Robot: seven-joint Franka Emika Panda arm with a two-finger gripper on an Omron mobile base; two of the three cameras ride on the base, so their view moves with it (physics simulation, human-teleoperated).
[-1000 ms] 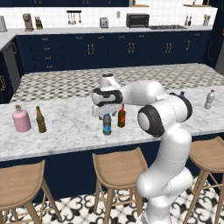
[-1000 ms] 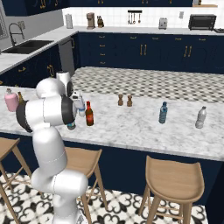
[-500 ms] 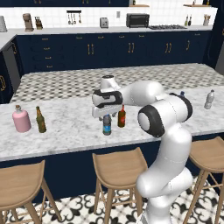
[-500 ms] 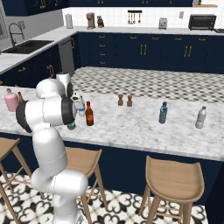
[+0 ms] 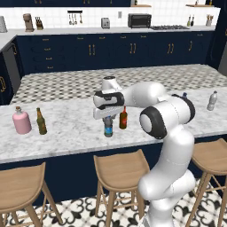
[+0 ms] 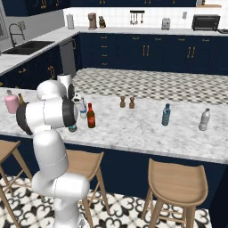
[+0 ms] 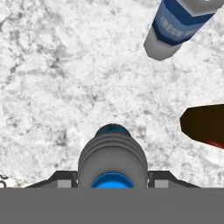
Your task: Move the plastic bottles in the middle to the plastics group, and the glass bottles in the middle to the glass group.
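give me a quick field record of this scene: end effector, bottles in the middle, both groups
end effector: down over the dark blue-tinted bottle, fingers on either side of it
jaw state: closing in, a firm grip cannot be confirmed
other middle bottles: red-brown glass bottle, clear labelled bottle, both upright on the counter
glass group: pink flask beside olive-green bottle
plastics group: teal-blue bottle, clear grey bottle

Blue-capped dark bottle (image 7: 112, 162), red-brown bottle (image 7: 204, 124), grey-veined white marble counter (image 7: 65, 74).

Red-brown glass bottle (image 5: 123, 119) just beside blue-capped bottle (image 5: 108, 127), clear labelled bottle (image 7: 177, 27) close behind, bare marble counter (image 5: 71, 128) leftward
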